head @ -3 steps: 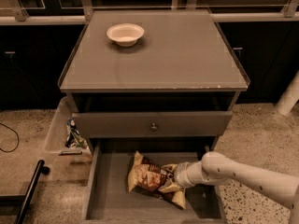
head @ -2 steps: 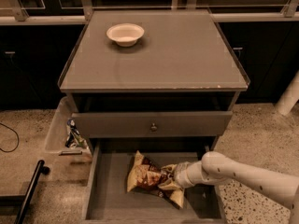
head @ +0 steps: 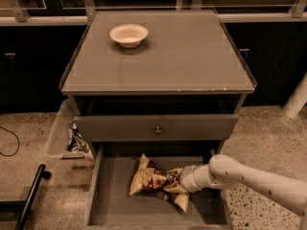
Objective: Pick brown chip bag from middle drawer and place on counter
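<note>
The brown chip bag (head: 148, 180) lies crumpled in the open middle drawer (head: 120, 206), near its centre. My gripper (head: 176, 182) reaches in from the right on a white arm and is shut on the bag's right end, which bunches up around it. The bag rests low, at the drawer floor. The counter (head: 182, 56) is the flat grey cabinet top above.
A white bowl (head: 128, 34) stands at the back left of the counter. The upper drawer front with a small knob (head: 157, 129) overhangs the open drawer. A clear bin (head: 60, 133) with small items sits left of the cabinet. A black pole (head: 29, 198) lies at lower left.
The gripper has stayed at the bag's right end and the bag has shifted only slightly. Nothing else has moved.
</note>
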Available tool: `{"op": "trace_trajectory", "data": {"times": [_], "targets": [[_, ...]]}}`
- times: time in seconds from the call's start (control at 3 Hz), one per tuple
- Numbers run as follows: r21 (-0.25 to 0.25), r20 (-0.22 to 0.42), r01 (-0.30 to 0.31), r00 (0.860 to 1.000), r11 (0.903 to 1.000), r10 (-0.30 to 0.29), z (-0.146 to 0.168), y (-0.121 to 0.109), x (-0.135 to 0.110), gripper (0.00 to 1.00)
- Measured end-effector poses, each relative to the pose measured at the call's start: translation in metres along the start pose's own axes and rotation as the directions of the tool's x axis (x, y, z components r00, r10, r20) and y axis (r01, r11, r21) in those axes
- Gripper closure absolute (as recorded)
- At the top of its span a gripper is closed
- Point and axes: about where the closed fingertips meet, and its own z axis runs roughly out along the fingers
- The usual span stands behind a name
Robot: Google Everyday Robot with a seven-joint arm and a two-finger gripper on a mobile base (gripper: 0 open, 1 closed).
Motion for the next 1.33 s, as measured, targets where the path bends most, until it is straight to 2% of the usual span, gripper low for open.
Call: {"op": "trace_trajectory", "data": {"times": [0.33,0.67,1.0,1.33], "targets": [[0.001,0.019,0.022,1.000,0.9997,-0.022,-0.035,0.001,-0.014,1.00],[0.031,0.032,0.071,0.997,0.9970,-0.072,-0.095,0.005,-0.040,1.00],[0.064,0.032,0.124,0.991,0.9902,-0.127,-0.156,0.010,-0.064,1.00],[0.143,-0.011,0.177,0.984,0.9737,-0.177,-0.226,0.012,-0.090,1.00]]}}
